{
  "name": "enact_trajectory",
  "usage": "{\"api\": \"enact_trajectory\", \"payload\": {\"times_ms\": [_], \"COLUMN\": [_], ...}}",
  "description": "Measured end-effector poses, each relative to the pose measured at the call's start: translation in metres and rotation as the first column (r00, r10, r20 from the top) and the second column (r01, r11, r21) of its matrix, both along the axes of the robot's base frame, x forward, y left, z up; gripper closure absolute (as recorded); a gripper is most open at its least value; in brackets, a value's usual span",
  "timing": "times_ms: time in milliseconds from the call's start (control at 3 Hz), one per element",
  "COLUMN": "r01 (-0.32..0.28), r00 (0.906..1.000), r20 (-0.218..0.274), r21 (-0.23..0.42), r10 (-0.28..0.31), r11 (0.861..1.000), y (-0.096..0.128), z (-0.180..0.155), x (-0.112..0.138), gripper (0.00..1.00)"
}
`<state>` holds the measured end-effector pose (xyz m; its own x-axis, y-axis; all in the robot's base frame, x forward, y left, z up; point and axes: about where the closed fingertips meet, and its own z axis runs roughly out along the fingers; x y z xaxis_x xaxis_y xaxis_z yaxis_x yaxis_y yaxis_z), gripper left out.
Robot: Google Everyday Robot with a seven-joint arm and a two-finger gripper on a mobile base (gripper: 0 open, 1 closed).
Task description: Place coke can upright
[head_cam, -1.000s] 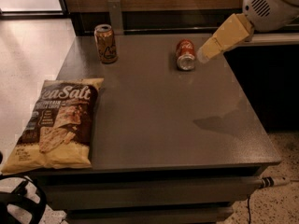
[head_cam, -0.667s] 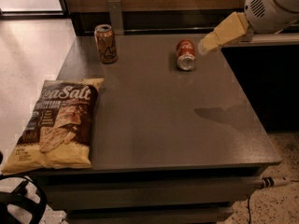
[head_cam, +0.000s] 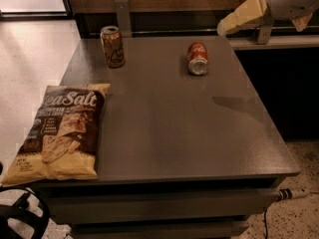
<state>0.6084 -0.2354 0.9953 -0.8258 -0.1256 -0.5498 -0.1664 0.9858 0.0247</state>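
Lying on side: coke can (head_cam: 198, 59), far half of table (head_cam: 164, 133), silver end toward camera; not upright, task undone. Gripper (head_cam: 224, 26) raised at upper right, apart from can; parted or closed, cannot tell. Remaining: grasp, stand upright

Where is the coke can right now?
In the camera view the coke can lies on its side at the far right of the table, right of the brown can. The gripper hangs beyond it, upper right, not touching.

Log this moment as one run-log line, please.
coke can: lying on its side | gripper: raised, right of it, apart | upright: not yet
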Motion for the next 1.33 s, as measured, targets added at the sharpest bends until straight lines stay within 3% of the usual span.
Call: {"api": "enact_trajectory", "payload": {"times_ms": [333, 667, 1333], "r01": [0.0, -0.005, -0.033], "r00": [1.0, 1.0, 0.9995], "r20": [0.0, 0.004, -0.003], "r21": [0.0, -0.009, -0.015], "r10": [0.0, 0.005, 0.033], "r11": [1.0, 1.0, 0.999], "y": [0.0, 0.016, 0.068], "z": [0.0, 0.001, -0.005], "x": [0.0, 0.018, 0.068], "gripper": [0.0, 0.0, 0.0]}}
